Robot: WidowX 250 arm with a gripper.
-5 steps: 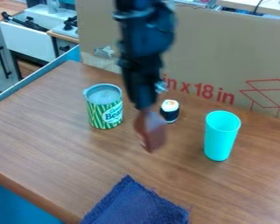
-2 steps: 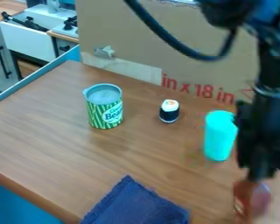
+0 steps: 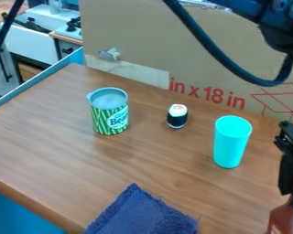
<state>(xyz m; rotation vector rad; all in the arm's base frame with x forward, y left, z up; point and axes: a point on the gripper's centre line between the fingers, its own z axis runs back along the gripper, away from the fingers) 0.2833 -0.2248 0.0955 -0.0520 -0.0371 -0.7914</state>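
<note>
At the lower right edge of the camera view, my gripper (image 3: 290,199) hangs low, shut on a reddish-brown object (image 3: 284,221) that the frame's edge partly cuts off. To its left and farther back, a turquoise cup (image 3: 230,142) stands upright, apart from the gripper. A small sushi-like piece (image 3: 177,116) with a white top and dark wrap stands near the middle. Left of that piece is a green-striped can (image 3: 109,112), upright. A dark blue cloth (image 3: 141,213) lies at the bottom edge.
The brown wooden table (image 3: 69,137) has a blue rim along its left side. A large cardboard sheet (image 3: 143,36) stands behind it. A toy sink and stove (image 3: 35,39) are at the upper left. A black cable loops at the upper right.
The arm has swung from the middle to the right edge and lower, carrying the reddish-brown object with it. The can, sushi piece, cup and cloth have stayed where they were.
</note>
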